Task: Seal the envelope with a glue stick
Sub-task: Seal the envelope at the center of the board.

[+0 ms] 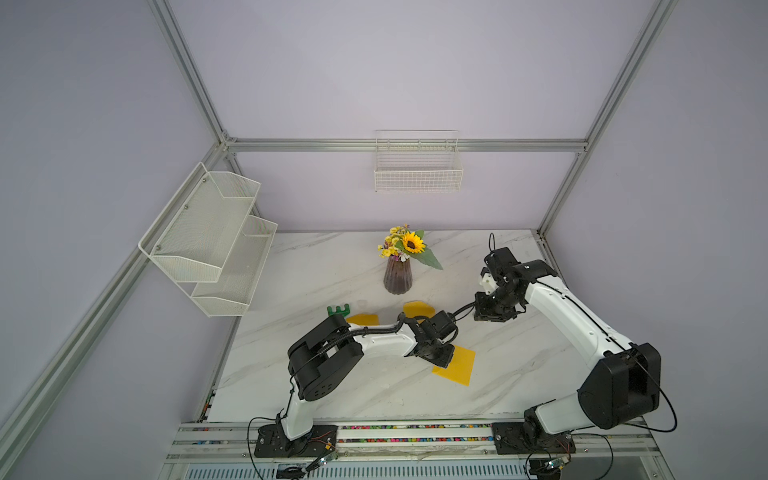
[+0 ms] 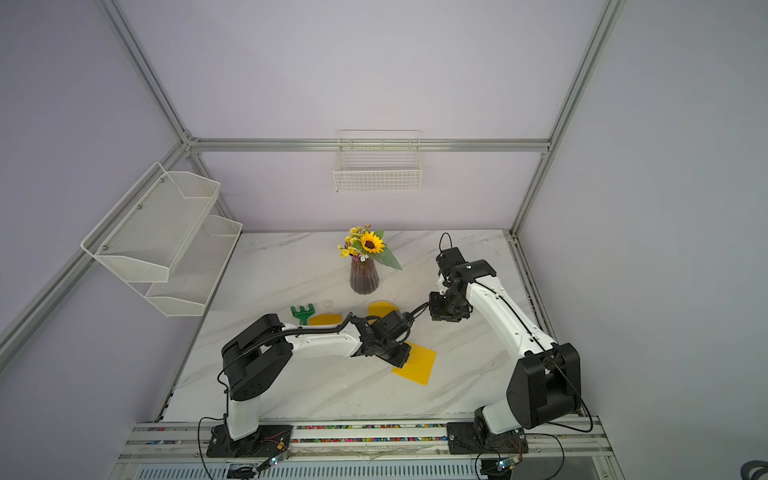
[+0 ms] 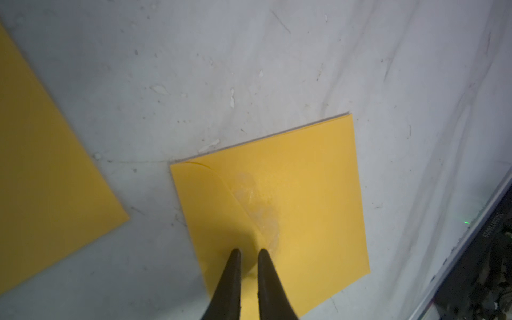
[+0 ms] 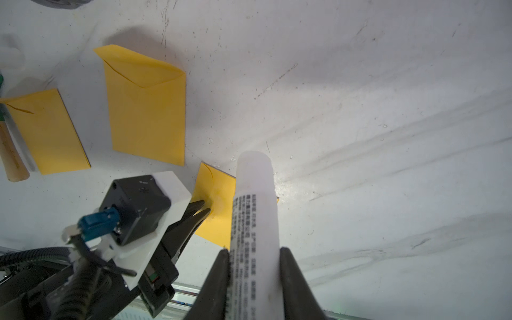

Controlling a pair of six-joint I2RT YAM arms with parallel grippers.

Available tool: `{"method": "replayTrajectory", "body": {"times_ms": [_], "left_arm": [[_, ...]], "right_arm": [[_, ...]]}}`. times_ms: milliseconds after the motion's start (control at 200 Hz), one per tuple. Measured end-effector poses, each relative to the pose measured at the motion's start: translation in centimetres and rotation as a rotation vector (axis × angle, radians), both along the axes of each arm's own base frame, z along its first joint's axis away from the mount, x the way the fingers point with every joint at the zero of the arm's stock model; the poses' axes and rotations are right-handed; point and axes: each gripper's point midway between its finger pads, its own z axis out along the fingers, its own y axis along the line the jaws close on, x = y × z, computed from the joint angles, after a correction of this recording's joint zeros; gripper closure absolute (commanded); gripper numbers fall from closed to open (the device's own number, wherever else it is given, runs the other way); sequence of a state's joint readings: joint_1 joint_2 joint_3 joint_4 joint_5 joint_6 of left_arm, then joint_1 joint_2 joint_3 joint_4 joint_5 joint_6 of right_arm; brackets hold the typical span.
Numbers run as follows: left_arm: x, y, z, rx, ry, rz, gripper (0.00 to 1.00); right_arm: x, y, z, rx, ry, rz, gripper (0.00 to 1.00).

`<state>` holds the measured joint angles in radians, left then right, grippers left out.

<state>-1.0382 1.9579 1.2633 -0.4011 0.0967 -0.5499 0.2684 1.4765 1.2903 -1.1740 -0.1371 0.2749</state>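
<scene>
Pressing looks to be the step in hand. The left gripper (image 3: 249, 250), jaws narrow with a slim gap and nothing between them, sets its tips on the folded flap of the envelope (image 3: 304, 210). The envelope lies flat mid-table (image 1: 332, 374), nearer the front edge, with a glossy smear beside the flap. The right gripper (image 4: 253, 249) clamps the glue stick (image 4: 253, 188) above the table. Next, I judge, comes firm rubbing along the flap edge without sliding the paper.

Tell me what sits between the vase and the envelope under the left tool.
A second yellow envelope lies between the vase and the near envelope; the left arm's wrist hangs over part of the gap. Both top views show it.
</scene>
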Motion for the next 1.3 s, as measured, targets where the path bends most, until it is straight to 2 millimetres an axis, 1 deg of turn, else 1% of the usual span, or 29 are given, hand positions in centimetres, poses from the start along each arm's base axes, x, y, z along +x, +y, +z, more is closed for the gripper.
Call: {"method": "replayTrajectory", "body": {"times_ms": [455,785,1120,1300], "left_arm": [[-0.8,0.2,-0.4,0.188,-0.09,-0.074,0.82],[-1.1,0.1,-0.6,0.297,-0.146,-0.089,0.82],[-0.8,-0.2,-0.2,0.321,-0.183,-0.11,0.8],[-1.0,0.2,0.2,0.351,-0.182,-0.14,0.81]], "right_arm": [[0.1,-0.3,0.4,0.004,-0.015,-0.01,1.0],[0.0,-0.3,0.6,0.005,-0.022,-0.007,1.0],[0.0,-0.3,0.6,0.004,-0.022,-0.007,1.0],[0.0,-0.3,0.6,0.004,-0.023,-0.007,1.0]]}}
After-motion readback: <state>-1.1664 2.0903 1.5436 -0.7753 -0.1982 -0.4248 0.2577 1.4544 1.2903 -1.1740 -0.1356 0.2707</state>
